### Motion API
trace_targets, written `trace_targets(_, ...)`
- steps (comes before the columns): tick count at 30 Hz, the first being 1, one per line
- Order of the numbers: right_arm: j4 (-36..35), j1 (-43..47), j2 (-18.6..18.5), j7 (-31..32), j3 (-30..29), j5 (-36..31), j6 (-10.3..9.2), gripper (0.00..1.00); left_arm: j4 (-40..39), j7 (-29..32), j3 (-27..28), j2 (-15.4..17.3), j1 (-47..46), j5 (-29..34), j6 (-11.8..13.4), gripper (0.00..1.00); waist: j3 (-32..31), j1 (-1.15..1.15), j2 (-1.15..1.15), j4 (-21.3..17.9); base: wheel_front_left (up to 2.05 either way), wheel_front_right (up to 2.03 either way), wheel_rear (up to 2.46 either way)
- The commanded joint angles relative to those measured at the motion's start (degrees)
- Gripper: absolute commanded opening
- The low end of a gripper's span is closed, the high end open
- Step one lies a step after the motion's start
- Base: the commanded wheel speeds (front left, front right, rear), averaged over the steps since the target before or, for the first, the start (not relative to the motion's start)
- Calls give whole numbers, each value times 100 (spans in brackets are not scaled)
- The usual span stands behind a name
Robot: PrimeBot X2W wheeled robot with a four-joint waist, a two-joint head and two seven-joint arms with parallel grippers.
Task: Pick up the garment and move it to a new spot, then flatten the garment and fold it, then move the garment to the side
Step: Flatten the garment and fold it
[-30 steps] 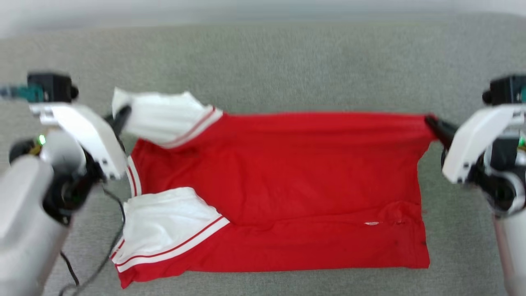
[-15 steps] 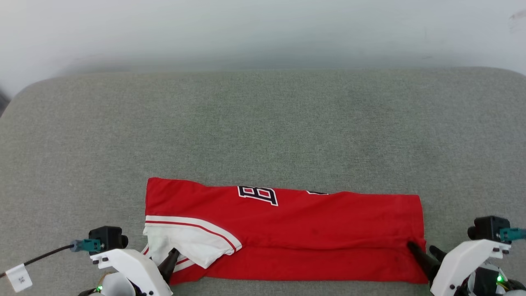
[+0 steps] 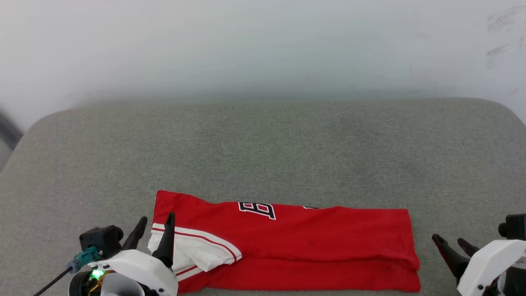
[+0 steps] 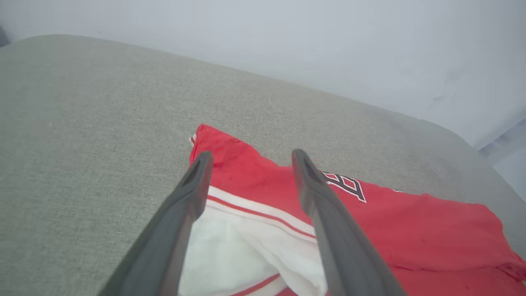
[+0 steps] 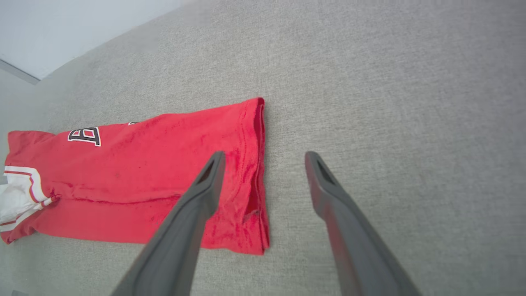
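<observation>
My left pincer (image 3: 156,218): fingers spread apart and empty, poised over the white sleeve (image 3: 193,253) at the garment's left end; whether they touch the cloth I cannot tell.
My right pincer (image 3: 448,239): fingers apart, holding nothing, just beside the garment's right hem.
Garment (image 3: 312,242): red jersey folded into a long band, lying flat between my two pincers, part of the black-and-white lettering (image 3: 257,209) showing at its far edge.
Cushion (image 3: 263,156): grey woven upholstery stretching beyond the jersey.
Wall (image 3: 263,49): pale, farthest back.
</observation>
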Motion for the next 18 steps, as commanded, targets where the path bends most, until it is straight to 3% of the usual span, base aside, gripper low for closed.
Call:
trace_targets(1, -30, -22, -77, 104, -40, -59, -2, 100, -80, -144, 40, 22, -4, 92, 31, 100, -66, 1, 0, 4, 0, 0, 0)
trace_targets(8, 148, -139, -249, 858, -329, -246, -2, 100, -558, -560, 196, 25, -88, 842, 260, 100, -103, 1, 0, 235, 0, 0, 0)
trace_targets(18, 561, -461, 0, 1444, -304, -433, -2, 100, -1204, -611, 337, -124, -162, 1659, 396, 100, 354, 1, 0, 754, 0, 0, 0)
